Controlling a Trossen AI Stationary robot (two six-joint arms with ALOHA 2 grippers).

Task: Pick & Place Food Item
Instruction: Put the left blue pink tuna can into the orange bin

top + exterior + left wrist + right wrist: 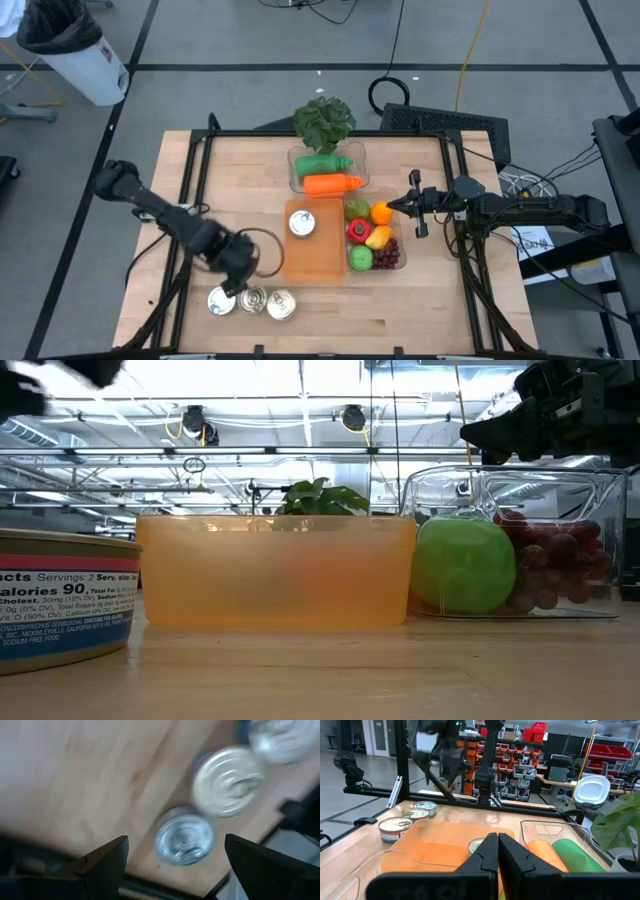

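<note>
Three silver-topped cans stand in a row near the table's front edge: (222, 300), (252, 299), (282, 304). Another can (302, 223) stands in the orange tray (315, 258). My left gripper (236, 274) hangs over the row, pointing down, open. In the left wrist view one can (184, 838) lies below and between the open fingers, which stand clear of it. My right gripper (405, 205) is shut and empty, held level above the fruit container (392, 262) at the right.
A clear container (328, 170) at the back holds a green bottle (322, 164) and an orange bottle (332, 184). The fruit container holds an apple (463, 565), grapes (555, 565) and other fruit. A leafy plant (323, 120) stands at the far edge. A black frame borders the table.
</note>
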